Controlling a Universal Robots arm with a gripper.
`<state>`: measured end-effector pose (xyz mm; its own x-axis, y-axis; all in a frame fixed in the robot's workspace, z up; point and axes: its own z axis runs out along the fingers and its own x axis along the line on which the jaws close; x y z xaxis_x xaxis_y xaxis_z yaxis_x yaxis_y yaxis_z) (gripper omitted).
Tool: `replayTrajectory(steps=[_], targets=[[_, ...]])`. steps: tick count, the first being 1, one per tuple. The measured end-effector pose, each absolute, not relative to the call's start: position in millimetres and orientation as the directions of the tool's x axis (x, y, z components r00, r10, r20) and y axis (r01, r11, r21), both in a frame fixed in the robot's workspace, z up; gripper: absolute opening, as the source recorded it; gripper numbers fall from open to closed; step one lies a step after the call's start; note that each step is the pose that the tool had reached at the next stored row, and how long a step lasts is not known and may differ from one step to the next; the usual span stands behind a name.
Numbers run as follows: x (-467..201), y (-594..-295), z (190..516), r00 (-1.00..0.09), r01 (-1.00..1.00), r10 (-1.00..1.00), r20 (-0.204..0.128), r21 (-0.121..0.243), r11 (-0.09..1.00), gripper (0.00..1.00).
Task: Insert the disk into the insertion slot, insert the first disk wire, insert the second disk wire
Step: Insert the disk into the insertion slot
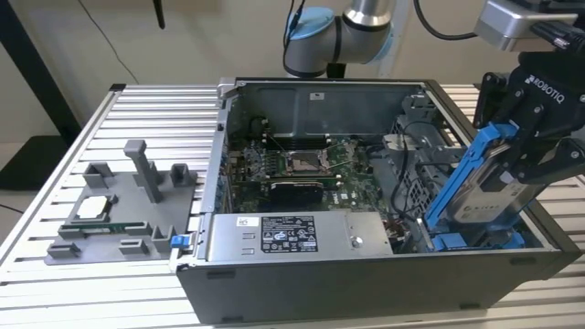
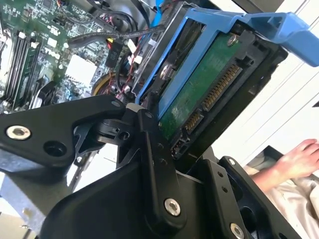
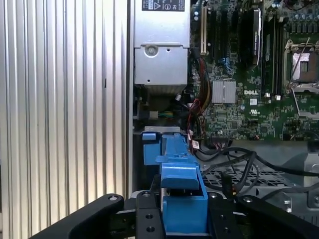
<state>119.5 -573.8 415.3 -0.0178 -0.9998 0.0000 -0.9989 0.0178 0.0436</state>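
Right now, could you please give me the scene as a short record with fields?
end effector: shut on the disk, at its upper part
disk: in a blue carrier, steeply tilted, lower end down inside the case at the exterior view's right
cables: black, loose over the drive cage
case: open, on the slatted table
also: grey fixture at the exterior view's left; a hand in the second wrist view

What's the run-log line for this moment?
gripper: shut on disk | disk: tilted, lower end inside computer case, not seated | connectors: no wire attached
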Motion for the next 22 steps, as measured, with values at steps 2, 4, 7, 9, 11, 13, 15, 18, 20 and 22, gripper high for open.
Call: replayTrajectory(steps=[2,4,7,9,11,13,15,18,20,22], targets=[[120,-574,413,-0.018,-0.999,-1.000,0.000,0.044,0.018,0.00],[120,-574,411,-0.018,-0.999,-1.000,0.000,0.044,0.018,0.00],[120,-574,408,-0.018,-0.999,-1.000,0.000,0.044,0.018,0.00],[119,-573,405,-0.018,-0.999,-1.000,0.000,0.044,0.018,0.00],[120,-573,401,-0.018,-0.999,-1.000,-0.001,0.043,0.018,0.00],[119,-573,398,-0.018,-0.999,-1.000,0.000,0.044,0.018,0.00],[120,-573,394,-0.018,-0.999,-1.000,0.000,0.044,0.018,0.00],[120,-573,389,-0.018,-0.999,-1.000,0.000,0.044,0.018,0.00],[119,-573,385,-0.018,-0.999,-1.000,0.000,0.044,0.018,0.00],[120,-573,383,-0.018,-0.999,-1.000,0.000,0.044,0.018,0.00]])
